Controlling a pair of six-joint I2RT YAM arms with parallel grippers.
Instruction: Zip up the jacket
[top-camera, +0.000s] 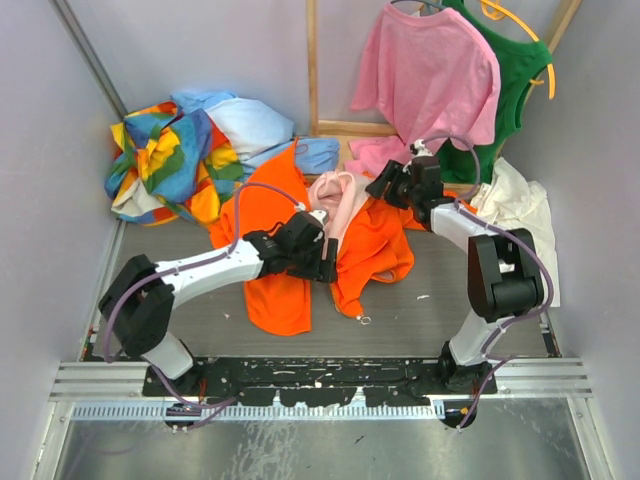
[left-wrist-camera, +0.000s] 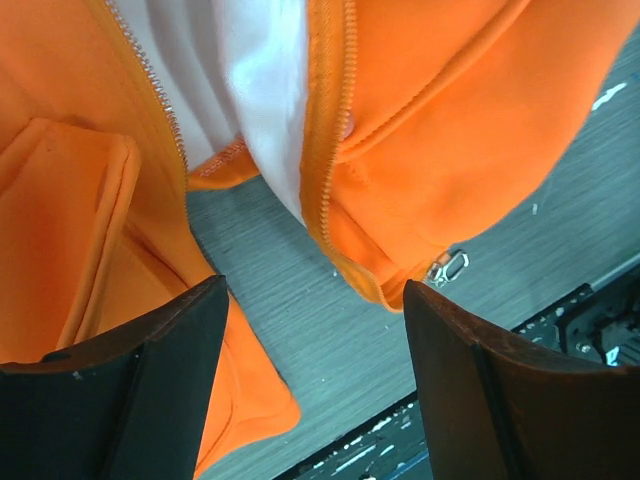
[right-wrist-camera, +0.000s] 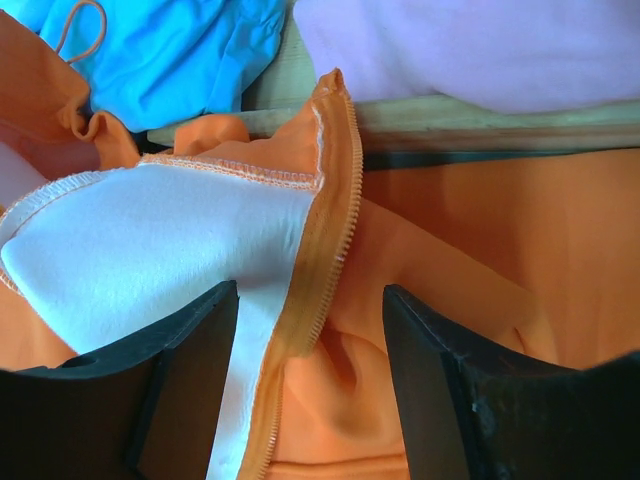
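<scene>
My left arm (top-camera: 205, 270) stretches low from its base toward two o'clock. Its left gripper (top-camera: 318, 250) is spread wide, fingers (left-wrist-camera: 150, 380) clasping nothing. My right arm (top-camera: 500, 270) folds at the elbow and reaches toward ten o'clock, and my right gripper (top-camera: 385, 183) stands parted too, clamping nothing.

One jacket (top-camera: 375, 250), two grippers (top-camera: 330, 262) (top-camera: 380, 185), two hanging shirts (top-camera: 430, 70) (top-camera: 520, 70), perhaps three other garments (top-camera: 165, 155) (top-camera: 250, 125) (top-camera: 515, 205).
</scene>
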